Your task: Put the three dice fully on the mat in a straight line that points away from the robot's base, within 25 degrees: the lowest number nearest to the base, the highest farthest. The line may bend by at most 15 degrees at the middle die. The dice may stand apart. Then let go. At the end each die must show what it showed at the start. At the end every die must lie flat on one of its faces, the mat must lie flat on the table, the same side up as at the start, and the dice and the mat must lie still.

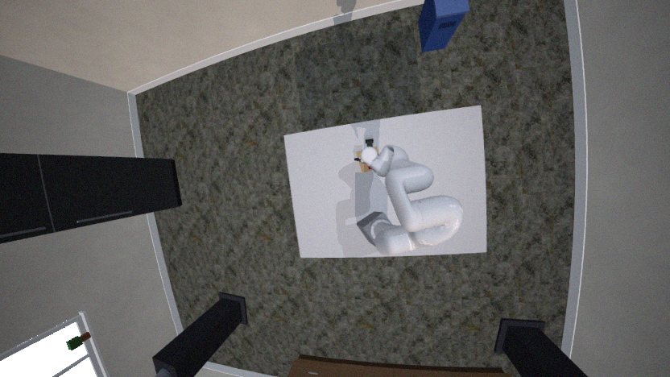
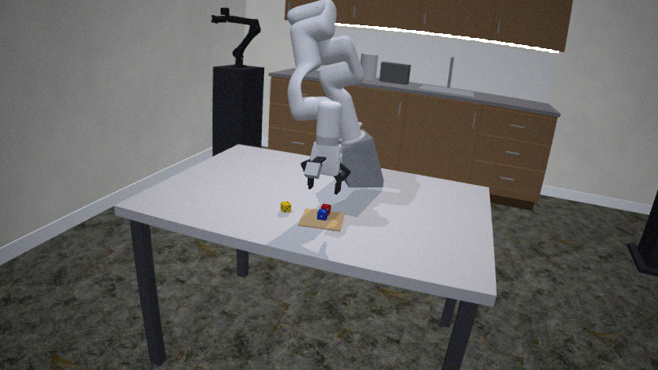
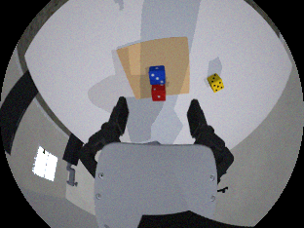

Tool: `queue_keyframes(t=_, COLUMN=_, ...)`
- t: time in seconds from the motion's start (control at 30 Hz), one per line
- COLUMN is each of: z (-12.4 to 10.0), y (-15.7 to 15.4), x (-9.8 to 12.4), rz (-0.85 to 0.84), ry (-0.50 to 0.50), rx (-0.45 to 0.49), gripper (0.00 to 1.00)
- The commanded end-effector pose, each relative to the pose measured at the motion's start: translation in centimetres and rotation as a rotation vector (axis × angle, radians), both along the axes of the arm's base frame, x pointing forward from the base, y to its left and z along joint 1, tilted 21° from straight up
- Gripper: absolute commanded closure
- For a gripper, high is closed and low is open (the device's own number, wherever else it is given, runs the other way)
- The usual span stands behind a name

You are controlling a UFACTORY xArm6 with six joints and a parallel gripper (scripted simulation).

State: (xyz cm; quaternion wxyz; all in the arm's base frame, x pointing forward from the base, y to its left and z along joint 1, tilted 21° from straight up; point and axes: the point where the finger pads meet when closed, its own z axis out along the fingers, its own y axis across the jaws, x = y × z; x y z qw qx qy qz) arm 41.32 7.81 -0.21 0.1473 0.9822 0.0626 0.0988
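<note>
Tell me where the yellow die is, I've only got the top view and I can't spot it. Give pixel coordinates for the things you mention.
Observer: The yellow die [image 2: 285, 206] [image 3: 215, 83] lies on the table [image 1: 436, 140] [image 2: 414, 243] [image 3: 58, 63], off the mat [image 1: 364, 167] [image 2: 308, 221] [image 3: 175, 54].
Operator: Anything held right now?
Observer: No, the gripper [image 1: 362, 151] [image 2: 324, 188] [image 3: 158, 104] is open and empty, raised above the dice.
Operator: Where's blue compared with red?
Observer: The blue die [image 2: 322, 214] [image 3: 157, 75] is on the mat, farther from the base than the red die [image 1: 370, 167] [image 2: 326, 207] [image 3: 159, 95].

The yellow die [image 2: 285, 206] [image 3: 215, 83] stands apart from the mat [image 2: 308, 220] [image 3: 176, 58], with bench between them. On the mat, the red die [image 2: 326, 208] [image 3: 158, 93] blocks the blue die's [image 2: 322, 214] [image 3: 157, 75] base-facing side; both lie below the raised hand [image 2: 324, 189] [image 3: 158, 103].
</note>
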Motion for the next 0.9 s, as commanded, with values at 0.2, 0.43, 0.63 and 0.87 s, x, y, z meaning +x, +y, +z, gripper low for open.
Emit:
queue_keyframes(t=0.2, z=0.2, y=-0.4, x=0.2, rz=-0.205, ry=-0.065, rx=0.048, gripper=0.0)
queue_keyframes(t=0.43, z=0.4, y=-1.0, x=0.3, rz=-0.441, ry=-0.134, rx=0.103, gripper=0.0)
queue_keyframes(t=0.63, z=0.5, y=-1.3, x=0.4, rz=-0.547, ry=-0.165, rx=0.127, gripper=0.0)
queue_keyframes(t=0.87, z=0.6, y=-2.0, x=0.5, rz=-0.805, ry=-0.24, rx=0.187, gripper=0.0)
